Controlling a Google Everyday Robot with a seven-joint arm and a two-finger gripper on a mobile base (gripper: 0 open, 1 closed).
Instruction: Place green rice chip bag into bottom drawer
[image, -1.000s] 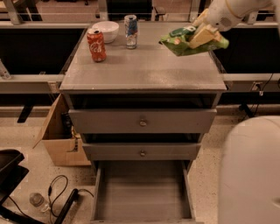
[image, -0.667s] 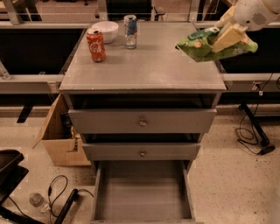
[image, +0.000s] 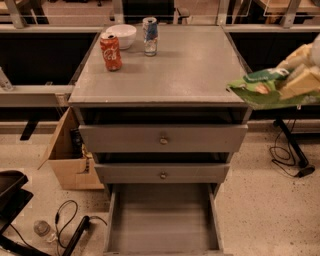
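Note:
The green rice chip bag (image: 260, 90) hangs in the air just past the right front corner of the cabinet top (image: 165, 65), above its level. My gripper (image: 298, 80) is at the right edge of the view, shut on the bag's right end. The bottom drawer (image: 162, 220) is pulled out and open below, its plain grey inside bare. It lies down and to the left of the bag.
A red soda can (image: 110, 51), a white bowl (image: 121, 35) and a blue-and-silver can (image: 149, 36) stand at the back left of the cabinet top. The two upper drawers (image: 163, 139) are partly out. A cardboard box (image: 70, 155) sits left, cables on the floor both sides.
The gripper with the bag has moved right and toward the front, from over the cabinet's back right area to just off its right front corner.

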